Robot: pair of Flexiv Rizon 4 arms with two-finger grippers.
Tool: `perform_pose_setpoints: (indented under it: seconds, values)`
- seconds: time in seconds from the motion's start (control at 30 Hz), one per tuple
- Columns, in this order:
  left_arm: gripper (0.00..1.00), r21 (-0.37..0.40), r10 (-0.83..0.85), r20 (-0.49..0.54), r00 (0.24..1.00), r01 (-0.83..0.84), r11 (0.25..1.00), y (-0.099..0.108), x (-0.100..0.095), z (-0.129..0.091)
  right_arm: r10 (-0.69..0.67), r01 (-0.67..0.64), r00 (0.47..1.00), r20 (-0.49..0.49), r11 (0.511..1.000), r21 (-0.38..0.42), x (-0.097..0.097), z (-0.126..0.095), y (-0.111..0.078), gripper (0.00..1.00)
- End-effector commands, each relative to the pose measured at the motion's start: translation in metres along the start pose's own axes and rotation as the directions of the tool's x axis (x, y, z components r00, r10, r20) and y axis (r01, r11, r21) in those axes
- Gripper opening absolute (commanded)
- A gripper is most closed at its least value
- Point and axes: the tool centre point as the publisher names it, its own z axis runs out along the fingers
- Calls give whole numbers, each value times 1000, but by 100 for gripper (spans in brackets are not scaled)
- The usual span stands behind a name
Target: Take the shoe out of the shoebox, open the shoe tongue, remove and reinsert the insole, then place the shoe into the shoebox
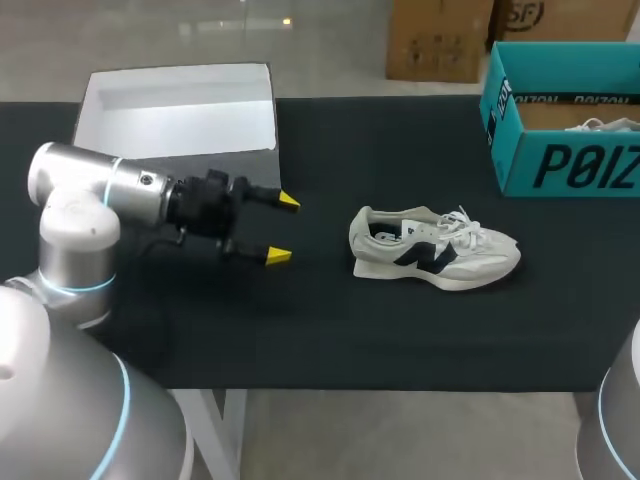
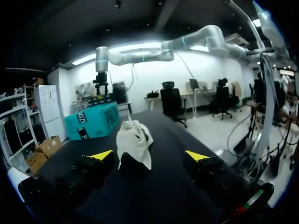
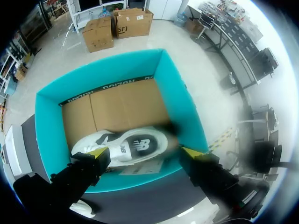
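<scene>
Head view: we found the white sneaker with dark logo (image 1: 435, 250) on the black table (image 1: 400, 340), heel-first toward our nearer left gripper (image 1: 283, 229), jaws apart; right gripper (image 3: 145, 154), likewise apart, above the teal cardboard shoebox (image 1: 560, 165).

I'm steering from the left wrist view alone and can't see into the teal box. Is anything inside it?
Observer: Yes. The right wrist view shows a second shoe lying on the cardboard floor of the shoebox.
Operator: Is my right pincer open?
Observer: The right pincer hangs above that shoe with its fingers apart, gripping nothing.
Operator: Anything near my left arm?
Observer: In the head view a white box sits at the table's far edge, behind the left pincer.
</scene>
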Motion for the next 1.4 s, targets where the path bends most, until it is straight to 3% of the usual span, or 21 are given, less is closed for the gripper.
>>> perform_pose_setpoints:
  seconds: [0.03, 0.17, 0.47, 0.97, 1.4]
  values:
    - [100, 34, -24, -51, 998, 25, 999, 26, -19, 13, 1, -1, 1000, 0, 1000, 1, 0, 0, 0, 100]
    - [100, 53, -55, -78, 995, 59, 997, 38, -28, 26, 1, -1, 1000, 0, 1000, 1, 0, 0, 0, 100]
    - [100, 49, -81, -115, 990, 87, 995, 42, -40, 52, 1, -1, 1000, 0, 1000, 1, 0, 0, 0, 100]
    - [100, 39, -103, -78, 992, 106, 994, 57, -24, 86, 1, -1, 1000, 0, 1000, 1, 0, 0, 0, 100]
    - [100, 10, -115, -60, 992, 116, 993, 62, -23, 111, 1, -1, 1000, 0, 1000, 1, 0, 0, 0, 100]
